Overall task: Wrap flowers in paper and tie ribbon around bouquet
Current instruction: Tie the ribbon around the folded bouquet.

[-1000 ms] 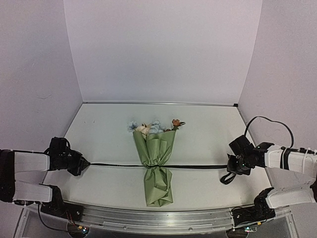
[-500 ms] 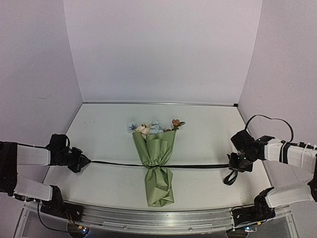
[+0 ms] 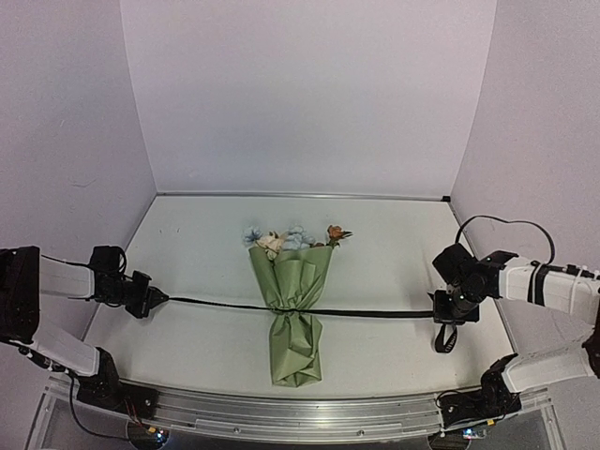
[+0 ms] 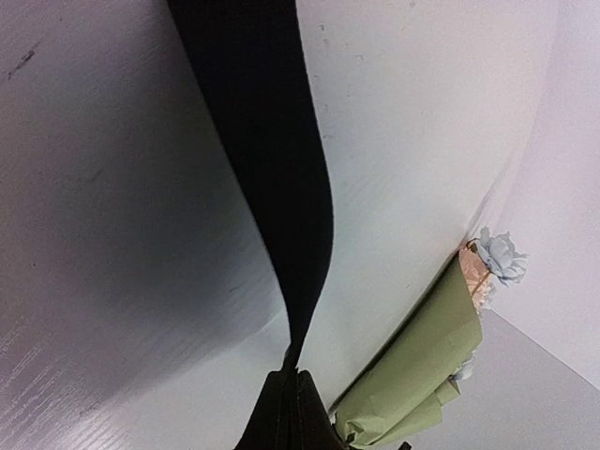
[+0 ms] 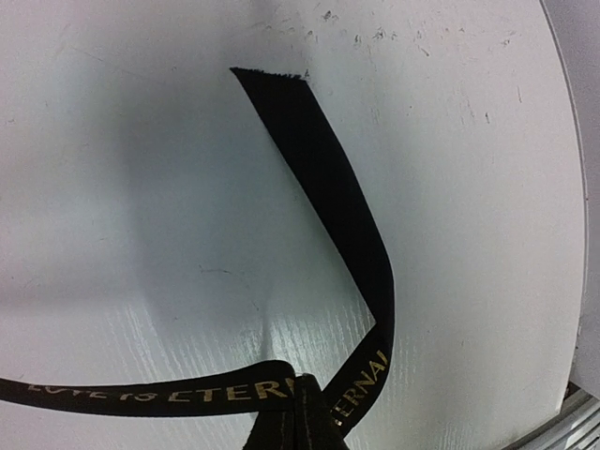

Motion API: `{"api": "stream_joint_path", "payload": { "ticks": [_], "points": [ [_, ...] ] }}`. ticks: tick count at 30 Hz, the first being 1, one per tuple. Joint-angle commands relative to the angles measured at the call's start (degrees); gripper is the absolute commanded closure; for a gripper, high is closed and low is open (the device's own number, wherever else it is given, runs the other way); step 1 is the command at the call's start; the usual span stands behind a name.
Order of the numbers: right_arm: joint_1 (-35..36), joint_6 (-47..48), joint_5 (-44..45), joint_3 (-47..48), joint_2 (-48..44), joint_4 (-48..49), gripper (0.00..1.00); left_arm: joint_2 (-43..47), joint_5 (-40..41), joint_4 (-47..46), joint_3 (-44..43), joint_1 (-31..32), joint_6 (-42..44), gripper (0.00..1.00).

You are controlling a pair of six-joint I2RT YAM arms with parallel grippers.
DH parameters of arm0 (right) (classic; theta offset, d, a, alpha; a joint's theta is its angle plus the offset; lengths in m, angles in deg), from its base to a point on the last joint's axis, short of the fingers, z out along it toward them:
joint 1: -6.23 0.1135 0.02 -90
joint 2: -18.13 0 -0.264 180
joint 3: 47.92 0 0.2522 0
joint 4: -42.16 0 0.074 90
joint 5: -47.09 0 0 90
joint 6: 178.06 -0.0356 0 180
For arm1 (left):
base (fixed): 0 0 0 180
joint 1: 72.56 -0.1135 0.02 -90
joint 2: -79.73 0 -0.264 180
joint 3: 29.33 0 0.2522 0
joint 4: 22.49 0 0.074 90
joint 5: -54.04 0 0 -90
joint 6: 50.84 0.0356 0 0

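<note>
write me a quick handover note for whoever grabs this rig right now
Left end effector: shut on the ribbon, left of the bouquet.
Right end effector: shut on the ribbon on the other side; a short loose tail lies on the table.
Bouquet: mid-table, flowers pointing away from the arms, paper wrapped round them.
Done: wrapping; ribbon pulled straight across the pinched waist.
Left: finish the tie. Whether a knot is already there cannot be told.

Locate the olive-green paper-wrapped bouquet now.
Top view, mid-table: the olive-green paper-wrapped bouquet lies between left gripper and right gripper, flower heads toward the back wall, black ribbon across its neck.
</note>
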Motion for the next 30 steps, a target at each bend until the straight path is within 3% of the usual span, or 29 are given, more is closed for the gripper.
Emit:
{"api": "stream_joint_path", "payload": {
  "ticks": [1, 8, 10, 16, 19, 22, 26, 30],
  "points": [
    [-3.05, 0.22, 10.48, 1.62, 3.64, -11.36, 1.0, 0.23, 11.61, -2.83, -1.37, -4.22, 1.72, 1.0],
    [-1.47, 1.98, 6.15, 3.18, 4.46, -11.13, 1.0, 2.4, 9.04, 0.46, -1.82, -3.68, 5.52, 1.0],
    [-1.38, 2.34, 4.99, 3.6, 4.23, -11.11, 0.94, 3.69, 8.51, 1.47, -1.32, -3.54, 5.65, 0.96],
    [-0.88, 3.22, 2.05, 3.96, 1.83, -11.13, 0.64, 8.59, 9.45, 6.98, -2.47, -2.04, 6.63, 0.53],
    [-0.8, 3.39, 0.26, 4.07, -0.04, -11.41, 0.48, 10.96, 10.7, 10.64, -4.93, -0.57, 8.91, 0.41],
    [-0.29, 3.57, -1.06, 4.68, -2.67, -11.64, 0.36, 13.34, 14.08, 14.18, -9.23, 3.36, 12.83, 0.33],
    [0.79, 4.75, -1.41, 6.49, -6.21, -11.61, 0.23, 13.11, 21.7, 17.51, -15.69, 14.08, 20.02, 0.3],
    [1.92, 6.74, -2.83, 8.61, -7.74, -9.93, 0.18, 8.15, 23.86, 18.63, -21.42, 25.26, 27.22, 0.3]
  ]
}}
